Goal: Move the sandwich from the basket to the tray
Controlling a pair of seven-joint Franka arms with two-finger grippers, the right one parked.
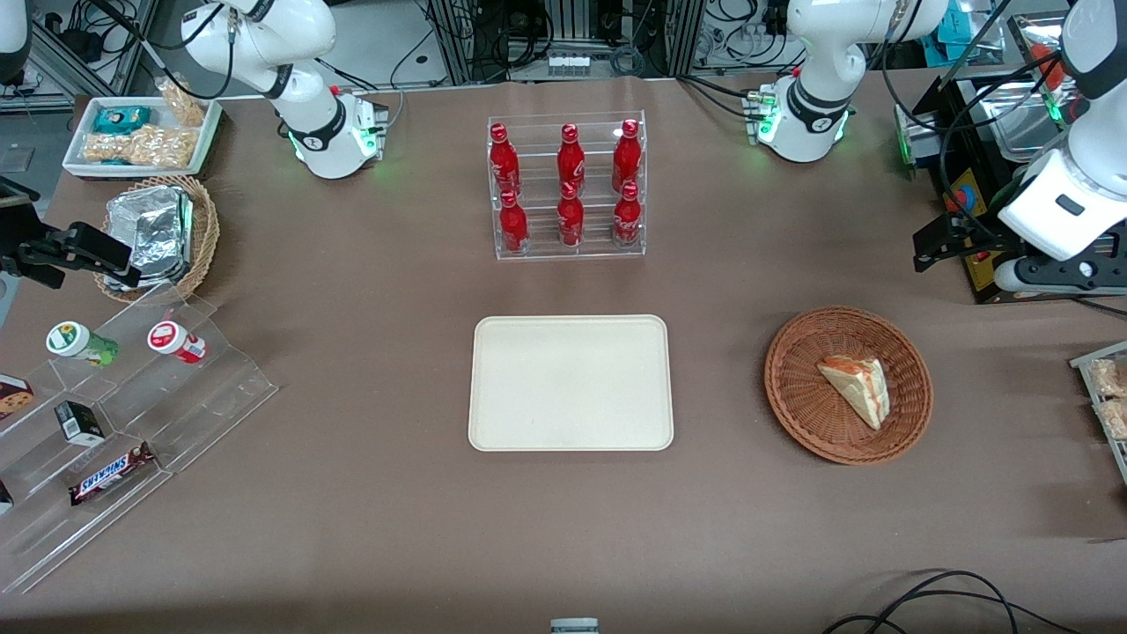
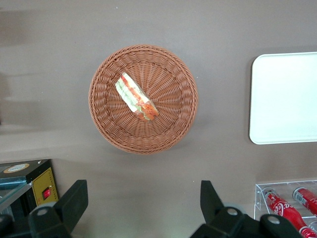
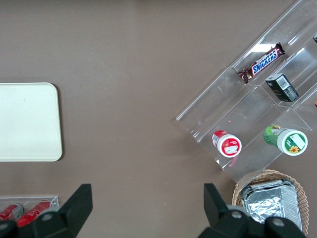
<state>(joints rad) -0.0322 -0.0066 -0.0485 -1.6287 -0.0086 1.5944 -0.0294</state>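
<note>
Tool (image 2: 141, 208) hangs high over the table, jaws wide, well above sandwich (image 2: 136, 96) in basket (image 2: 106, 129); slick wrap may slip before reaching tray (image 2: 285, 99).

The tray (image 3: 27, 121) lies near a clear stepped snack stand (image 3: 257, 114).

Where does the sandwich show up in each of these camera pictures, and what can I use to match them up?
Front view: the sandwich lies in the basket, toward the working arm's end of the table.
Left wrist view: the sandwich lies in the basket; the gripper, jaws open, hangs above the bare table beside it.
Right wrist view: not in it.
Shared landmark: the tray.
</note>
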